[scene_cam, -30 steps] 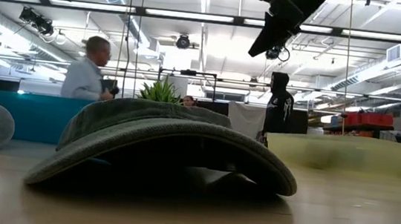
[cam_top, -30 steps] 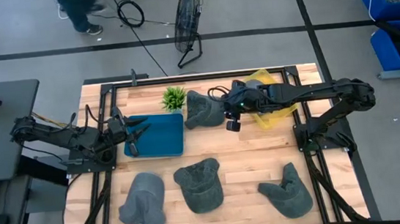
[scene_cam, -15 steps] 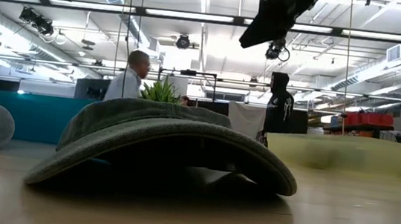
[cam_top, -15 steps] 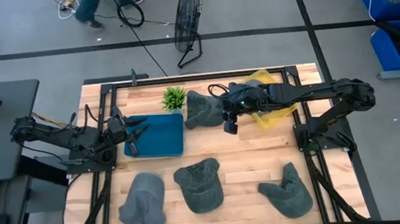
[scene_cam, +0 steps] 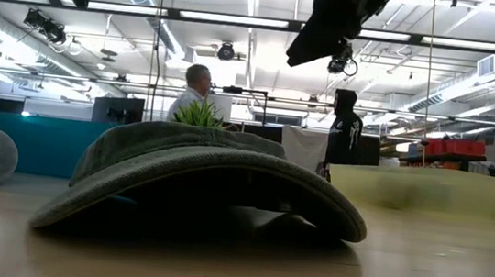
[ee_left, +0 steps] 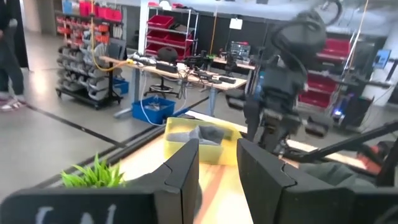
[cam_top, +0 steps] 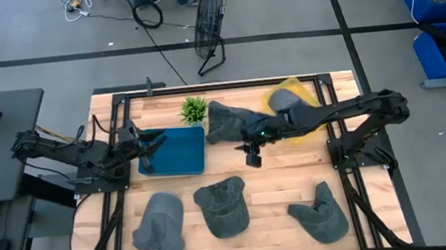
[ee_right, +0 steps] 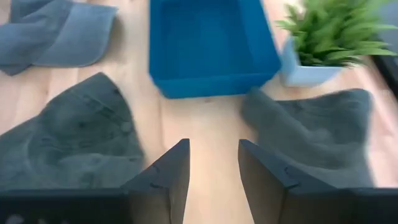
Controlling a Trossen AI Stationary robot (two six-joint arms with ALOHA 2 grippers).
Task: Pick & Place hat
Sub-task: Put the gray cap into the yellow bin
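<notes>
1. Three grey hats lie in a row along the near edge of the worktop (cam_top: 278, 181): one toward the left corner (cam_top: 159, 223), a middle hat (cam_top: 222, 205) with its brim pointing to the near edge and its long axis running near to far, and one toward the right corner (cam_top: 322, 211) lying askew.
2. In the low view the middle hat fills the foreground as a broad dome flat on the wood.
3. The right hand (cam_top: 250, 151) hovers above bare wood around the middle of the worktop, its fingers (ee_right: 163, 177) spread apart and holding nothing; it has slid toward the left side and slightly nearer than a second ago.
4. Just beyond it, a fourth hat (cam_top: 225, 121) rests near the far edge, its long axis lying roughly left to right, beside the blue bin (cam_top: 175, 151).
5. The left hand (cam_top: 150, 148) hangs over the blue bin's left end, fingers (ee_left: 180, 180) parted and empty, unmoved.
6. A small green plant (cam_top: 193, 108) stands at the far edge, and a yellow bin (cam_top: 294, 100) with a grey hat inside sits toward the far right corner.
7. Beyond the worktop a person (scene_cam: 199, 92) has walked rightward.
</notes>
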